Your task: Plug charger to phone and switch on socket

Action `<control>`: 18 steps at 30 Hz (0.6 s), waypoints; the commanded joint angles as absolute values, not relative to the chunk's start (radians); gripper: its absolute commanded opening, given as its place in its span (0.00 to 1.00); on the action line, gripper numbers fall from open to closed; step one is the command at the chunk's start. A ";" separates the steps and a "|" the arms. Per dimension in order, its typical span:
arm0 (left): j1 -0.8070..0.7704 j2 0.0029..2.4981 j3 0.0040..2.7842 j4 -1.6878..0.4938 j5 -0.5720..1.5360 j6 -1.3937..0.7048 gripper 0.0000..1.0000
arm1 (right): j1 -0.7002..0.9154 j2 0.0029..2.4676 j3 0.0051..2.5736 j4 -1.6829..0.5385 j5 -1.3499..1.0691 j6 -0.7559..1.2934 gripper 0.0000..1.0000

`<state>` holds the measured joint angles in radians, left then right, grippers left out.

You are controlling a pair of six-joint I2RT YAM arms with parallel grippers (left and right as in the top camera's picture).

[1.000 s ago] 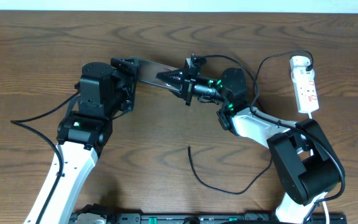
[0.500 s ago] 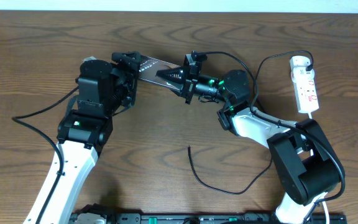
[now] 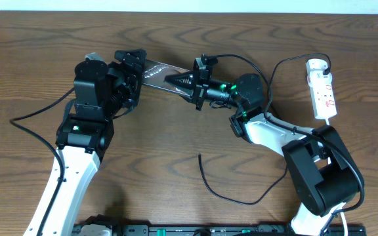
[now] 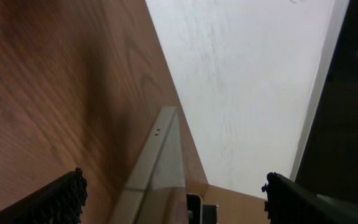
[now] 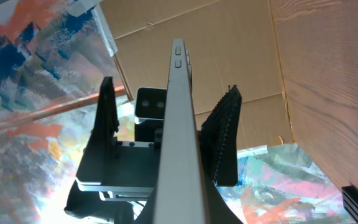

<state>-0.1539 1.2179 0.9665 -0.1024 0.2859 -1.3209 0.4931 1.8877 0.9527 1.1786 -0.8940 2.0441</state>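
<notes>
While the right gripper (image 3: 173, 80) pinches the phone (image 3: 157, 67) aloft at twelve o'clock, the left gripper (image 3: 135, 64), jaws wide, straddles its end; close squarely and gently before fetching the charger (image 3: 201, 167) at six o'clock.

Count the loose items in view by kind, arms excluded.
phone: 1
charger cable: 1
power strip: 1
Total: 3
</notes>
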 commanded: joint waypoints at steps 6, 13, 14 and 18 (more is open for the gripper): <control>-0.149 1.223 0.861 0.050 0.345 -1.296 0.89 | 0.499 1.875 0.970 1.194 -0.889 2.049 0.02; -0.149 1.223 0.794 0.189 0.377 -1.302 0.89 | 0.497 1.875 0.970 1.194 -0.889 2.049 0.02; -0.149 1.223 0.794 0.190 0.376 -1.303 0.89 | 0.497 1.875 0.970 1.194 -0.889 2.049 0.01; -0.146 1.223 0.794 0.189 0.373 -1.302 0.89 | 0.497 1.875 0.970 1.194 -0.889 2.049 0.02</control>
